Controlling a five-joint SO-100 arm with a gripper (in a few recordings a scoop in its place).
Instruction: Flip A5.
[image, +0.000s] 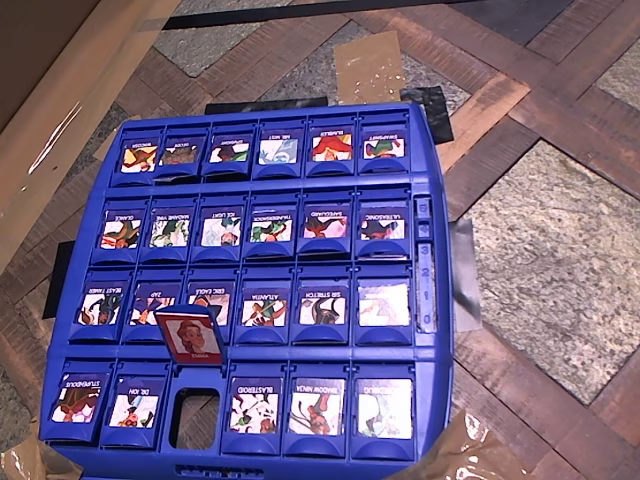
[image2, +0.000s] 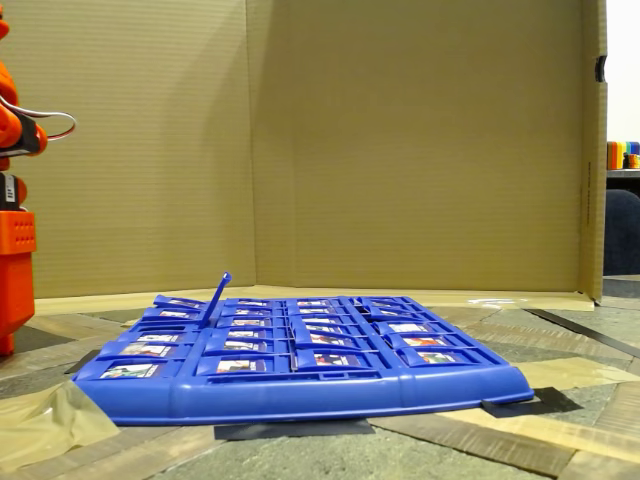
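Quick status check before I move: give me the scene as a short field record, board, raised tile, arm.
board: blue flip-tile game board lying flat on the table, four rows of tiles
raised tile: one blue-framed tile tilted up, red portrait card showing, third column from left in the overhead view, at the bottom row
same tile, fixed view: leaning, not flat
slot under it: open cutout
other tiles: lying flat, character pictures up
arm: orange base at left edge, gripper not seen
backdrop: cardboard wall

One blue game board (image: 425, 150) lay on the floor. It carried twenty-four flip tiles in four rows of six: twenty-three lay flat, and one, a red portrait tile (image: 189, 335), stood raised.
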